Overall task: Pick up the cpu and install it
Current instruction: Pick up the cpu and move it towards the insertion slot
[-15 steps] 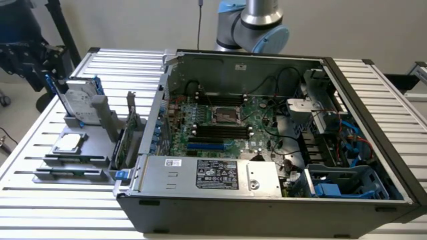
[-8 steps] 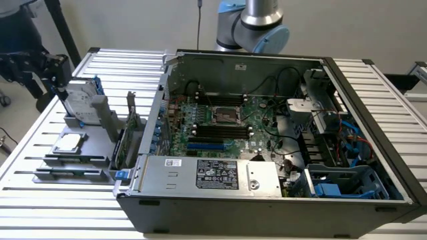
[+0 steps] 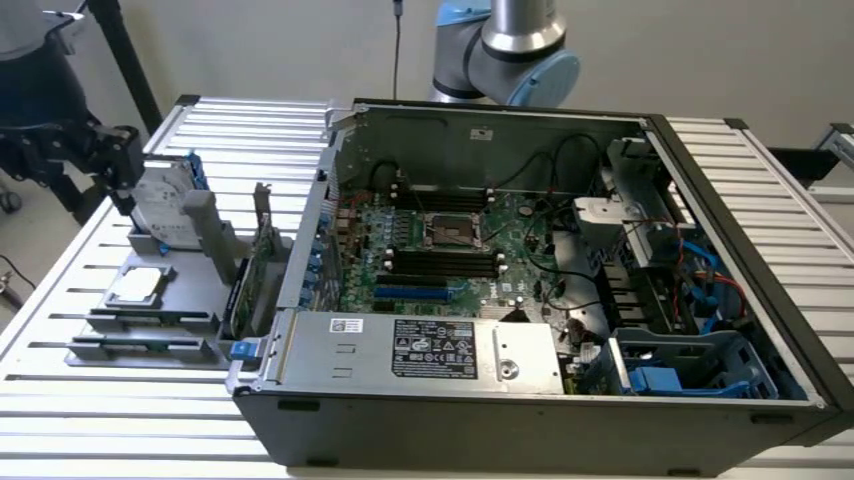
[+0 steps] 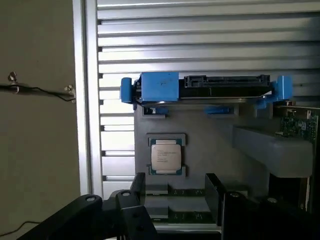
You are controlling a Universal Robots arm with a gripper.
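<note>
Wrist view: fingers (image 4: 138, 195) spread near cpu (image 4: 166, 156); exterior view: open case (image 3: 534, 125).

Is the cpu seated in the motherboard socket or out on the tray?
Out: the cpu lies flat on the grey tray, outside the computer case.

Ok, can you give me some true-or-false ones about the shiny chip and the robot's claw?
1. The cpu lies flat on the grey tray. True.
2. The gripper is holding the cpu. False: its fingers are open and empty, and the cpu lies apart from them.
3. The hard drive has blue rails. True.
4. The cpu sits inside the computer case. False: it is on the tray outside the case.
</note>
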